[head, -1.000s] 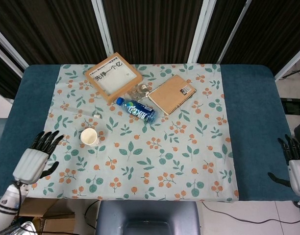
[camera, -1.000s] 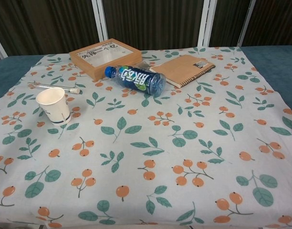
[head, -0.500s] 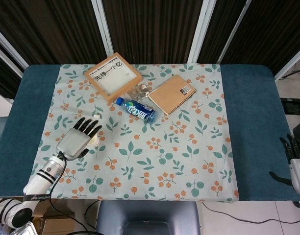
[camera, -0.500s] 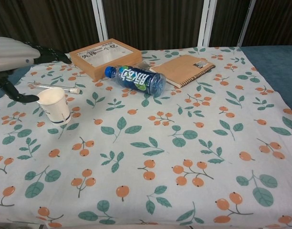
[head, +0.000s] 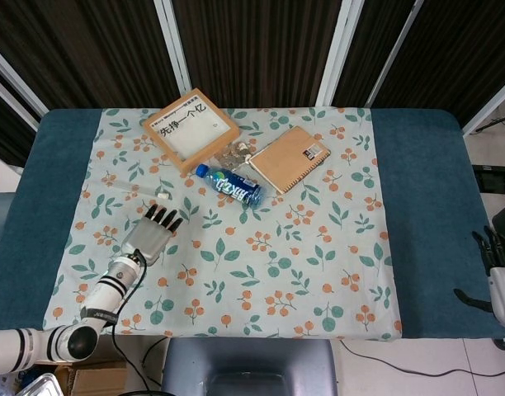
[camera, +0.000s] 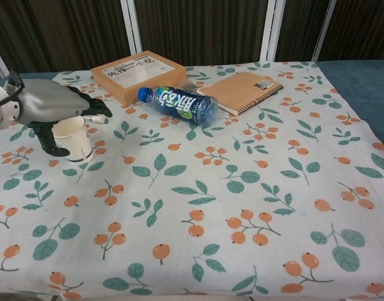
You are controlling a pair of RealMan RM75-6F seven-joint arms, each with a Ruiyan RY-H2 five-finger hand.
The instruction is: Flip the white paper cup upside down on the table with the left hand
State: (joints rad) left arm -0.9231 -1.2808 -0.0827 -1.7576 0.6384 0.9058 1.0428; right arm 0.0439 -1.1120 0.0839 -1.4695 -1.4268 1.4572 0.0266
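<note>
The white paper cup [camera: 74, 142] stands upright, mouth up, on the floral cloth at the left of the table. My left hand [camera: 49, 105] hangs right over it, its dark fingers [camera: 86, 104] stretched across the far side of the rim. The thumb [camera: 49, 147] hangs beside the cup's left wall, and the hand has not closed around the cup. In the head view the left hand [head: 152, 233] hides the cup. My right hand [head: 500, 280] is off the table at the lower right edge, fingers apart and holding nothing.
A clear thin tube [camera: 69, 115] lies just behind the cup. Further back are a wooden framed sign [camera: 138, 75], a blue plastic bottle [camera: 179, 103] on its side and a brown spiral notebook [camera: 242, 91]. The floral cloth [camera: 211, 207] is bare in the middle and front.
My left hand has come from the table's left edge over the cloth and dropped lower onto the cup. The cup has not moved. The right hand stays put.
</note>
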